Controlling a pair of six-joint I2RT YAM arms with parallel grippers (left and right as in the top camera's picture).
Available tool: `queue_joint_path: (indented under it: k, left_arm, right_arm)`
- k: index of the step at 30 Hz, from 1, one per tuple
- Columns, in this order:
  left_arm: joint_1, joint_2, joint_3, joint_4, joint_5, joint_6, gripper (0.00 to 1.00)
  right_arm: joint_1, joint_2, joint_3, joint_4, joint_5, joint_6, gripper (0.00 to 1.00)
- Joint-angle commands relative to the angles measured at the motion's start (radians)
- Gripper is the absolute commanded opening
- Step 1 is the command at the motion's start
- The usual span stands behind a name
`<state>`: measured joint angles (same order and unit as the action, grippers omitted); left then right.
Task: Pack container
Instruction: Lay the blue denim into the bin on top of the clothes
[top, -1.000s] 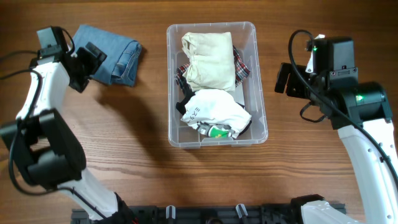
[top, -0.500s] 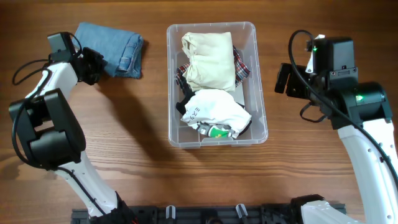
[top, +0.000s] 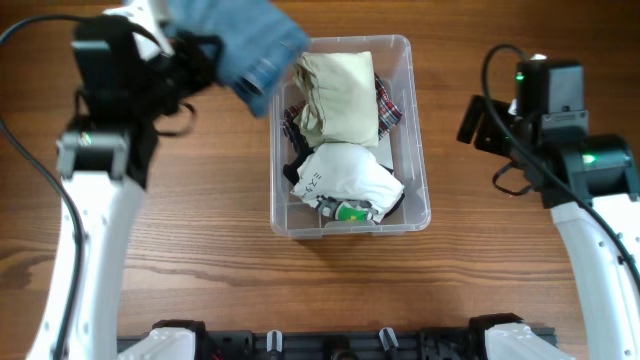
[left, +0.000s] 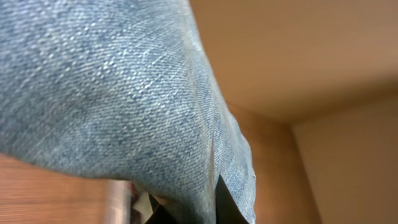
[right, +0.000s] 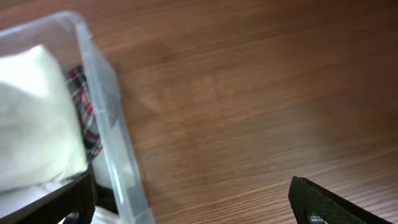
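The clear container (top: 421, 205) stands mid-table, holding a cream folded garment (top: 340, 95), a white garment (top: 345, 180) and plaid cloth (top: 389, 106). My left gripper (top: 203, 55) is raised and shut on folded blue jeans (top: 245, 40), which hang over the container's far left corner. In the left wrist view the denim (left: 112, 93) fills most of the frame and covers the gripper (left: 189, 211), with two dark fingertips (left: 224, 204) showing. My right gripper (right: 199, 205) stands open over bare wood just right of the container wall (right: 112, 124). From overhead the right gripper (top: 474, 124) is empty.
Wooden table (top: 200, 260) all round the container. The right arm's body (top: 590, 170) stands at the right side, the left arm (top: 95, 200) along the left side. A dark rail (top: 330, 345) runs along the front edge.
The left gripper has shut on the jeans and lifted them off the table at far left, carrying them up and right to the container's corner. The right arm barely moved.
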<state>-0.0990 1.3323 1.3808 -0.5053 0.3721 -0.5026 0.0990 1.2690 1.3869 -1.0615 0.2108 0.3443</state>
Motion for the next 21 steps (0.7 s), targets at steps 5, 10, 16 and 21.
queue_joint_path:
  k: [5,10,16,21]
  left_arm:
    - [-0.418,-0.003,0.020,-0.073,-0.195,0.106,0.04]
    - [-0.509,0.171,0.020,-0.158,-0.187,0.106,0.04]
    - [-0.500,0.311,0.020,-0.361,-0.197,0.167,0.86]
    - [-0.435,0.217,0.035,-0.312,-0.228,0.186,0.90]
  right_arm:
    - [-0.041,-0.029,-0.005,-0.036,-0.002,0.014,1.00]
    - [-0.041,-0.029,-0.005,-0.039,-0.002,0.003,1.00]
    - [-0.041,-0.029,-0.005,-0.039,-0.002,-0.005,1.00]
    - [-0.041,-0.029,-0.005,-0.047,-0.002,-0.008,1.00]
